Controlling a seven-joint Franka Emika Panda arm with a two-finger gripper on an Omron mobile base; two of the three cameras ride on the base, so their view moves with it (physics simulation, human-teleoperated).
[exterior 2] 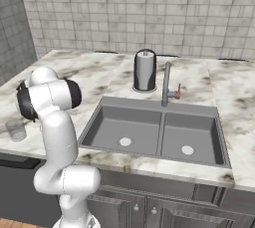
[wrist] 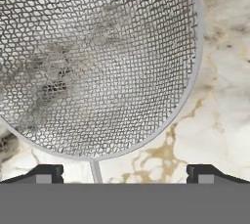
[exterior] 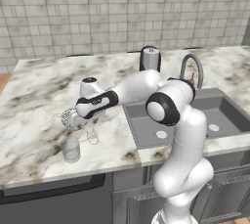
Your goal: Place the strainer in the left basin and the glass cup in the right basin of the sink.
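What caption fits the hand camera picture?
Open gripper poised right over the wire-mesh strainer on the marble counter.

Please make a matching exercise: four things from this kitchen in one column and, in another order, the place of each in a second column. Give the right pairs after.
Things:
1. strainer
2. glass cup
3. steel canister
4. faucet

Places:
A. on the counter behind the sink, beside the faucet
B. at the sink's back edge, above the divider
C. right below the open gripper
D. near the counter's front edge

Pairs: 1-C, 2-D, 3-A, 4-B
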